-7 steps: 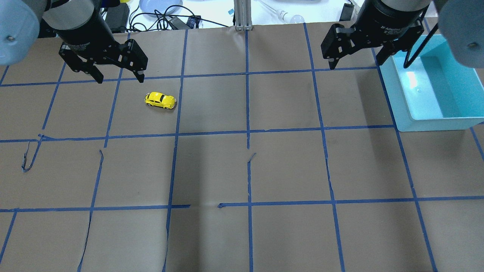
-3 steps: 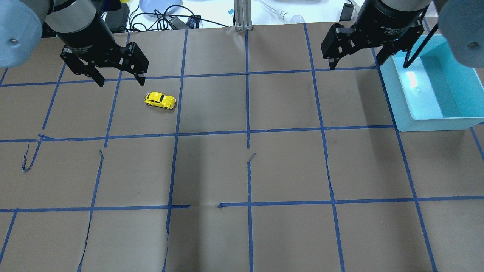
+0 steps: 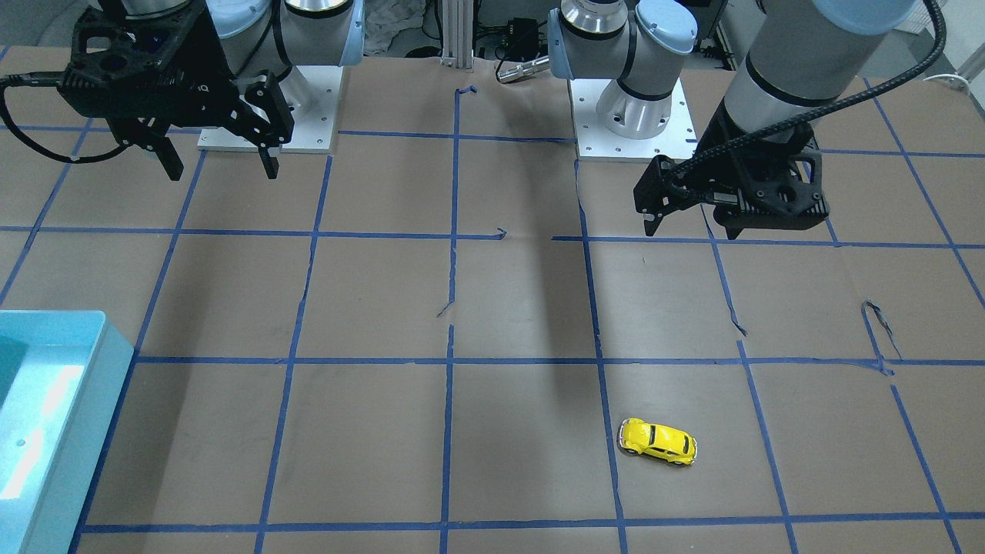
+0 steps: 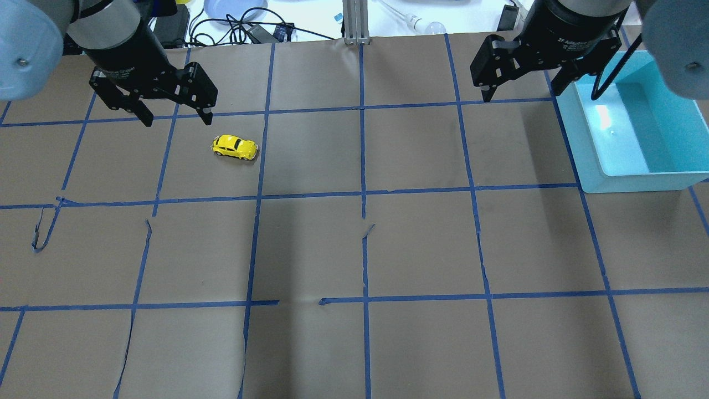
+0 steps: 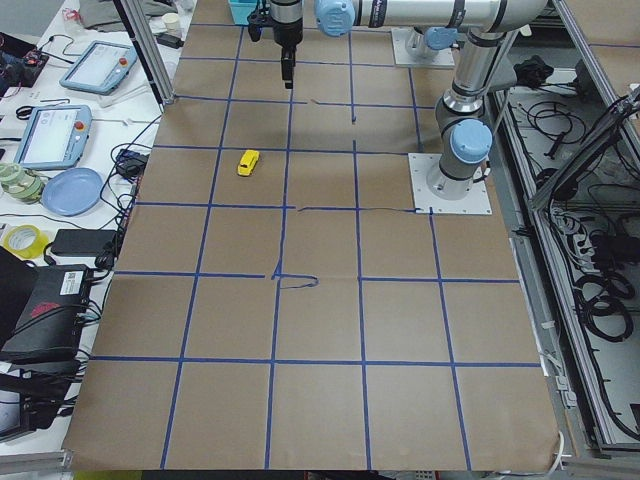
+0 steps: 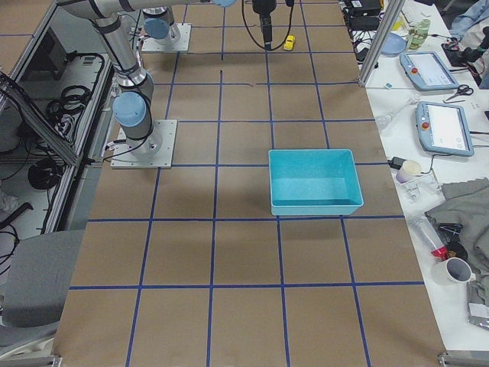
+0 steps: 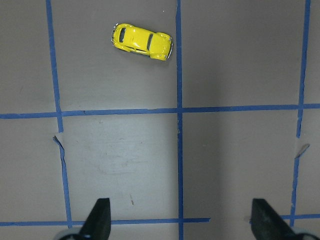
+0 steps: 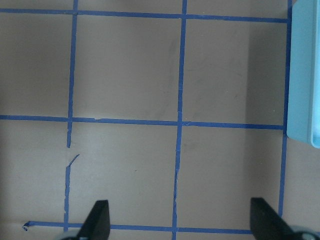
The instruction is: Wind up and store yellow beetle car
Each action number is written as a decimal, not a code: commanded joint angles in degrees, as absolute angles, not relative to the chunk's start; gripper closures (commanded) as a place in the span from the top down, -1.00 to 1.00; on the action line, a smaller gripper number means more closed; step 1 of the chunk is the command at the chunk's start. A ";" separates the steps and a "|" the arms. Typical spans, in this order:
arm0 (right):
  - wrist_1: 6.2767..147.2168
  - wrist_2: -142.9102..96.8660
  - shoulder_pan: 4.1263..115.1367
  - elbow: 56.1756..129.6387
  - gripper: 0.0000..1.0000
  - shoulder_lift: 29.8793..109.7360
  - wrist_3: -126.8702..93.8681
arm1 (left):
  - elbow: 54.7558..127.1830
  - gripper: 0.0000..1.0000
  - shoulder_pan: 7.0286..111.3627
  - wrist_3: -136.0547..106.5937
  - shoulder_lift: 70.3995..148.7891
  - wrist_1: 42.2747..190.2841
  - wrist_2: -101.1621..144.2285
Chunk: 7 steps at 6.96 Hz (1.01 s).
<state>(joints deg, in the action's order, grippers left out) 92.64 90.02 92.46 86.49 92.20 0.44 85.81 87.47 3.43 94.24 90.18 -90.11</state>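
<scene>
Nothing of the task looks done yet. The yellow beetle car [image 4: 235,147] stands on its wheels on the brown paper [image 4: 310,249] in the upper left of the overhead view, held by no gripper. The left gripper [image 4: 176,117] hangs just up and left of it, jaws spread wide and empty. The right gripper [image 4: 523,94], equally wide and empty, hangs at upper right beside the turquoise bin [image 4: 587,166]. Grasping, winding and storing all remain.

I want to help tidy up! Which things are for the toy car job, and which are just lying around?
For the job: small glossy yellow beetle toy car; open black left gripper; open black right gripper; probably the light-blue plastic bin, for storing.

Just lying about: round blue plate, clear light bulb, tangled black cables.
</scene>
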 commanded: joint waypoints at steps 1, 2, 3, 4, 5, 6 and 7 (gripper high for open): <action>92.64 90.09 92.46 86.48 1.00 92.20 0.44 | 85.87 1.00 87.01 3.43 95.01 89.91 -90.17; 92.64 90.09 92.46 86.57 1.00 92.20 0.44 | 85.87 1.00 87.01 3.43 95.36 89.48 -90.18; 92.55 90.09 92.37 86.49 1.00 92.20 0.44 | 85.87 1.00 87.01 3.43 95.01 89.47 -90.09; 92.55 90.09 92.46 86.48 1.00 92.20 0.44 | 85.78 1.00 87.01 3.43 95.10 89.39 -89.83; 92.55 90.09 92.46 86.48 1.00 92.20 0.53 | 85.78 1.00 87.01 3.43 95.36 89.21 -89.91; 92.55 90.09 92.46 86.48 1.00 92.20 0.61 | 85.87 1.00 87.01 3.43 95.45 88.60 -89.74; 92.55 90.09 92.46 86.48 1.00 92.20 0.70 | 85.96 1.00 87.01 3.43 95.62 88.42 -89.91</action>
<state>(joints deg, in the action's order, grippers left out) 92.55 90.09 92.46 86.49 92.20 0.60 85.87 87.01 3.43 95.45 88.76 -89.84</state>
